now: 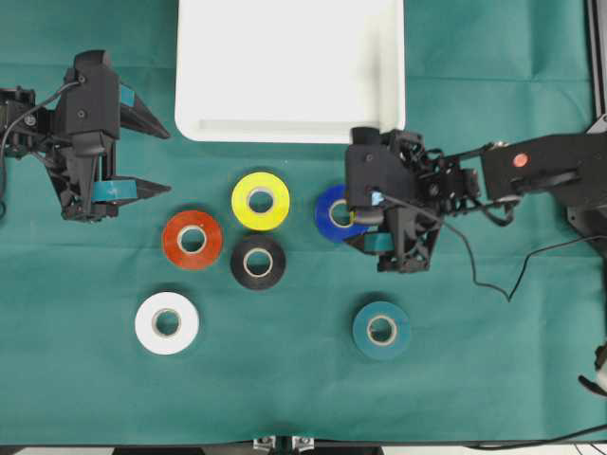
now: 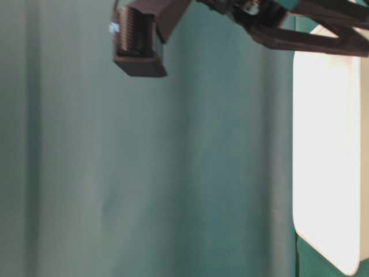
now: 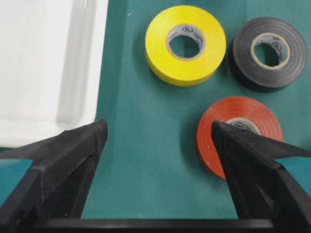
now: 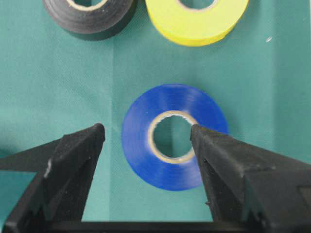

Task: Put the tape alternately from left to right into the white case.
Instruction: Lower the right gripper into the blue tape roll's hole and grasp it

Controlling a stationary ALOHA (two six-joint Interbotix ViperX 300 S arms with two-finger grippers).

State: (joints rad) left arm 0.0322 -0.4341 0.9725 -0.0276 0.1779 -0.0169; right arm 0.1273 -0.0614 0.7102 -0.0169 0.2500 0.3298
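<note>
The white case [image 1: 289, 71] lies at the back centre with nothing in it. Six rolls of tape lie flat on the green cloth: yellow [image 1: 261, 200], red [image 1: 193, 239], black [image 1: 258, 262], blue [image 1: 334, 213], white [image 1: 167, 322] and teal [image 1: 381, 329]. My right gripper [image 4: 146, 128] is open over the blue roll [image 4: 170, 167]. One finger is above the roll's core hole and the other is outside its rim; nothing is gripped. My left gripper [image 3: 159, 127] is open and empty at the left, short of the red roll [image 3: 243, 108] and beside the case [image 3: 48, 63].
The right arm [image 1: 541, 171] reaches in from the right edge, trailing a black cable [image 1: 493, 275]. In the left wrist view the yellow roll [image 3: 160, 48] and black roll [image 3: 243, 53] lie beyond the red one. The table-level view shows the case's rim [image 2: 328, 144] at the right.
</note>
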